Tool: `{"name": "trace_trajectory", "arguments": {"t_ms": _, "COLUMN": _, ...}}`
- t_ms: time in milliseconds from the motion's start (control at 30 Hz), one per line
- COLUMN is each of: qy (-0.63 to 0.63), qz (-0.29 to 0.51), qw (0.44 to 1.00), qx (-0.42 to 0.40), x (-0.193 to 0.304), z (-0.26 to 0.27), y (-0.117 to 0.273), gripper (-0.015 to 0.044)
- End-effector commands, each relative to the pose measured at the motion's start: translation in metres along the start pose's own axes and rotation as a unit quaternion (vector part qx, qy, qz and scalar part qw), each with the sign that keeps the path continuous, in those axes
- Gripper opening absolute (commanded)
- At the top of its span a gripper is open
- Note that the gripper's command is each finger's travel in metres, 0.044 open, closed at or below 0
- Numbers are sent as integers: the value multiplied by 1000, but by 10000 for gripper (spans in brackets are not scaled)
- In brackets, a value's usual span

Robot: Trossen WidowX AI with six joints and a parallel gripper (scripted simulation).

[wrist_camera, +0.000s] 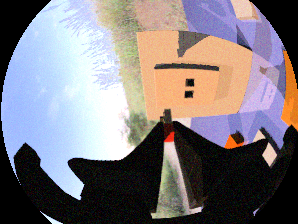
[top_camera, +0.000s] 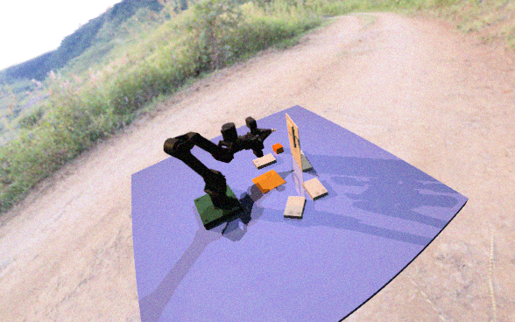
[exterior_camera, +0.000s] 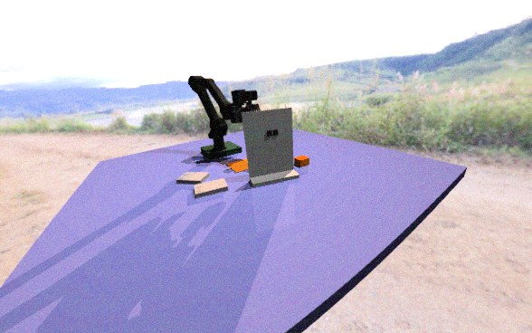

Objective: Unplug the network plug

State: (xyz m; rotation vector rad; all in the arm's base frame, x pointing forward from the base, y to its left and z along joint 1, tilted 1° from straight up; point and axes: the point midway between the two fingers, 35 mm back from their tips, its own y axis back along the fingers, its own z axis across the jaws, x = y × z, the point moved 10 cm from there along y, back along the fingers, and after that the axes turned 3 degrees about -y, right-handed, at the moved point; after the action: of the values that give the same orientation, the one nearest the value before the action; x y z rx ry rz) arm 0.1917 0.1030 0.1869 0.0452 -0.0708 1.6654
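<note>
The upright panel [top_camera: 299, 154] [exterior_camera: 269, 156] [wrist_camera: 232, 95] shows its tan face with two dark openings, an upper one [wrist_camera: 189, 82] and a lower one [wrist_camera: 188, 94], under a dark bar; nothing sits in either. My gripper [top_camera: 270, 130] [wrist_camera: 166, 125] is shut on the plug [wrist_camera: 167, 116], a small dark piece poking out past the fingertips. It holds the plug in the air, apart from the panel on the arm's side. The plug's tab cannot be made out. The marked square is an orange patch [top_camera: 268, 181] [exterior_camera: 238, 166] on the table, lower than the gripper and nearer the arm's base.
An orange cube [top_camera: 278, 148] [exterior_camera: 301, 161] stands beyond the square. Pale flat blocks lie around: one [top_camera: 264, 161] beside the square, two others [top_camera: 315, 188] [top_camera: 295, 206] near the panel's side. The arm's green base [top_camera: 215, 210] [exterior_camera: 222, 149] stands behind the square.
</note>
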Motion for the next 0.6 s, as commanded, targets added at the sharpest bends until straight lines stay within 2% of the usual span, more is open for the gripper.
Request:
{"name": "trace_trajectory", "arguments": {"t_ms": 0, "qy": -1, "qz": -2, "qw": 1000, "qx": -1, "x": 0, "z": 6, "y": 3, "gripper": 0}}
{"name": "trace_trajectory", "arguments": {"t_ms": 200, "qy": 2, "qz": -2, "qw": 1000, "qx": 4, "x": -1, "z": 8, "y": 5, "gripper": 0}}
{"name": "trace_trajectory", "arguments": {"t_ms": 567, "qy": 43, "qz": 4, "qw": 995, "qx": 92, "x": -13, "z": 1, "y": -4, "gripper": 0}}
